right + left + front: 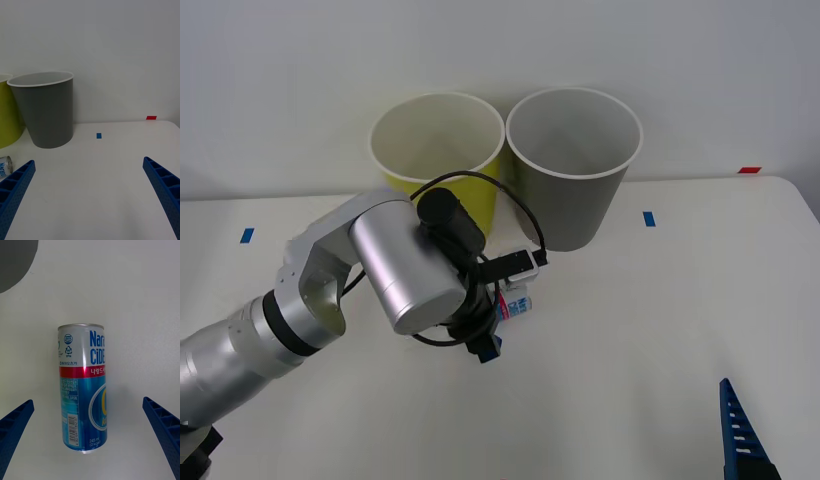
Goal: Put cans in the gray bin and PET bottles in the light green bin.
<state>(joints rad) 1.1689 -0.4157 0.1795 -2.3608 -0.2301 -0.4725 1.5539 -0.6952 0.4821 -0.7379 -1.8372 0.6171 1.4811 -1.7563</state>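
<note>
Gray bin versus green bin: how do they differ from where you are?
The gray bin is dark gray outside with a pale gray inside; the green bin is yellow-green with a whiter inside. The gray bin stands on the robot's right, the green bin on its left. The can lies on the table nearer the gray bin's base. Both are upright, tapered, round, white-rimmed, about the same size, side by side.

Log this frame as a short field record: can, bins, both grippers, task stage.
can: the can lies on its side on the white table, in front of the bins
gray bin: gray bin, upright
light green bin: light green bin, upright, beside it
left gripper: left gripper open above the can
right gripper: right gripper open, raised, away from the can
stage: can not yet grasped
</note>
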